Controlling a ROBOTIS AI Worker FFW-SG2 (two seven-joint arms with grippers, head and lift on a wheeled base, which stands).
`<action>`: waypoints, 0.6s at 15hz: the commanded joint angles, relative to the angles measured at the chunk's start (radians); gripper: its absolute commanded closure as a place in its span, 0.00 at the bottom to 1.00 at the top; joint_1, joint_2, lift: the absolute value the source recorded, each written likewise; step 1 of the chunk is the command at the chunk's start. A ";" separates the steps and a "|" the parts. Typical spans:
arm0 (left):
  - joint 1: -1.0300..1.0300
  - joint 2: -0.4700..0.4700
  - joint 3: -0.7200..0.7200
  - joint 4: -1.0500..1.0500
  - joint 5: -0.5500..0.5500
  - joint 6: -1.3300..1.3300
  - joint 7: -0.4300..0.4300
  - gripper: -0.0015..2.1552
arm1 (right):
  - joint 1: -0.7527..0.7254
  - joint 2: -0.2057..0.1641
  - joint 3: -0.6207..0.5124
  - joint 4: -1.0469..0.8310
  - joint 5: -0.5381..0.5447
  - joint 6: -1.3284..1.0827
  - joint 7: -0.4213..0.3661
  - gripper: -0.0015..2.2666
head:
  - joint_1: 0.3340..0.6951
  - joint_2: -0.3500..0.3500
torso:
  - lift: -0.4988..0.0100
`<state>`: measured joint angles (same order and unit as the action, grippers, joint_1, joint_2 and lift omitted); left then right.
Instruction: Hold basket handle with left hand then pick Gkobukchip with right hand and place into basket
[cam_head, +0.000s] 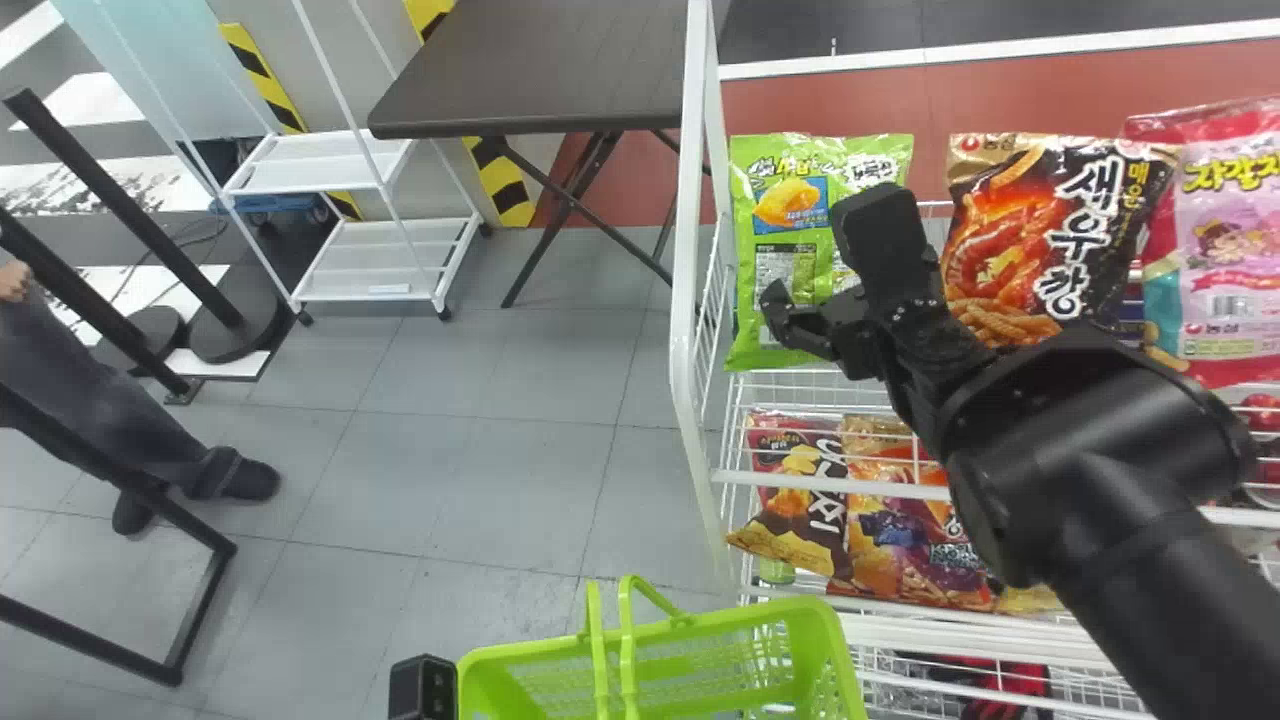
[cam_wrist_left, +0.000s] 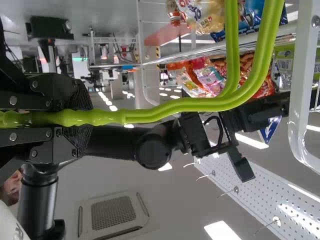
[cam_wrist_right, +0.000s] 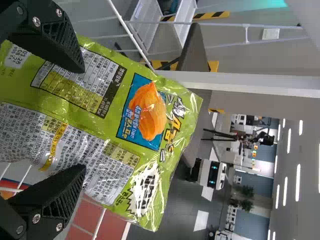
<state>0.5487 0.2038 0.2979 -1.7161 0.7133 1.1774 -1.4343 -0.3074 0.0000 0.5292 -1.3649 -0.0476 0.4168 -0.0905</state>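
Gkobukchip (cam_head: 785, 205) sits on the top shelf of the white rack (cam_head: 684, 250), a green bag at the end nearest the upright, its long axis close to vertical and its flat printed side turned to the robot. The end with the chip picture points up; the panels of small print lie lower down. Seen from the right wrist, the bag runs lengthwise away from the fingers.

The right pincer (cam_head: 815, 250) is wide open before the bag, its two fingers well apart, with the bag's printed face showing in the gap and both tips overlapping the bag's outline. Whether either finger touches the wrapper cannot be told.

The left pincer (cam_head: 422, 688) is low by the basket (cam_head: 835, 650), its fingers closed together on the green basket handle (cam_wrist_left: 175, 105), whose two strands run side by side out of the grip and then curve away.

To the right of the green bag stand a black-and-orange bag (cam_head: 1120, 220) and, beyond it, a pink one (cam_head: 1225, 260). More snack bags (cam_head: 800, 490) stand on the shelf below.
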 joint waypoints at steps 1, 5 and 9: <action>-0.006 0.005 0.000 0.004 0.002 0.003 0.000 1.00 | -0.041 0.001 0.012 0.046 0.008 0.003 0.006 0.10 | 1.00 0.86 | 0.98; -0.010 0.006 0.000 0.013 0.002 0.003 0.000 1.00 | -0.042 0.001 0.037 0.044 0.020 0.055 0.011 0.74 | 1.00 0.86 | 0.98; -0.010 0.005 0.000 0.015 0.002 0.003 0.000 1.00 | -0.021 0.001 0.043 0.010 0.058 0.067 0.012 0.99 | 1.00 0.87 | 0.98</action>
<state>0.5384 0.2101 0.2976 -1.7021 0.7149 1.1805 -1.4342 -0.3415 0.0000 0.5716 -1.3337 -0.0039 0.4828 -0.0784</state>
